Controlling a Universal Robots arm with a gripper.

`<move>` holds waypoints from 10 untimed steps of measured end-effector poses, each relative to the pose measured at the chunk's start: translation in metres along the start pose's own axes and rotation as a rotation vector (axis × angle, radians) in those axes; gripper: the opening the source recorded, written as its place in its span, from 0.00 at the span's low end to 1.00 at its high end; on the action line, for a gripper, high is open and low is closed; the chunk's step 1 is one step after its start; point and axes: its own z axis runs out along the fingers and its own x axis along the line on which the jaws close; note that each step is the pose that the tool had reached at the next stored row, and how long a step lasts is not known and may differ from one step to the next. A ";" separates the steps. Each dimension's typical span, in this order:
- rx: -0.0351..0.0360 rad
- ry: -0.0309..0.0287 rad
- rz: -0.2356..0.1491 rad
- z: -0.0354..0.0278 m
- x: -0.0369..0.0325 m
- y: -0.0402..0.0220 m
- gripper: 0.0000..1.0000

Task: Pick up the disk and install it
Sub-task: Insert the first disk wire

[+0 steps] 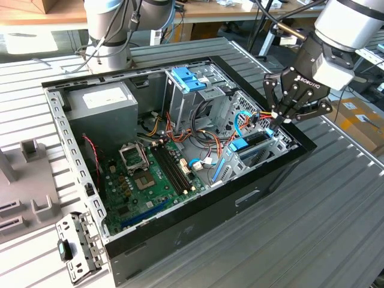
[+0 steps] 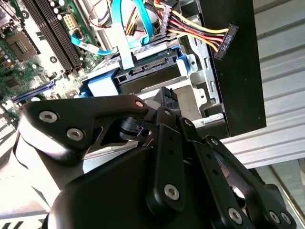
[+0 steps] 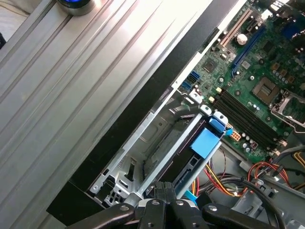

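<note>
Pincer (image 1: 279,117) clenched, empty, above the disk (image 1: 255,140) seated in its bay; red-yellow power cables (image 1: 262,114) crowd alongside.

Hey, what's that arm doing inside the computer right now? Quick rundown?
Gripper low over the case's corner bay, fingers shut. Disk sits in that bay, blue rails showing. Loose power cable hangs close by.

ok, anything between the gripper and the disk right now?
Nothing visible. The gripper hangs just over the disk, which sits in the drive bay. The loose power cable lies aside, toward the case edge.
</note>
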 end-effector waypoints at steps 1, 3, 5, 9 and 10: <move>-0.0003 0.0004 -0.007 0.0000 0.0000 0.0000 0.11; -0.0010 0.0012 -0.024 0.0000 0.0000 0.0000 0.11; -0.0016 0.0018 -0.038 0.0000 0.0000 0.0000 0.11; -0.0030 0.0034 -0.074 0.0000 0.0000 0.0000 0.11; -0.0031 0.0036 -0.079 0.0000 0.0000 0.0000 0.11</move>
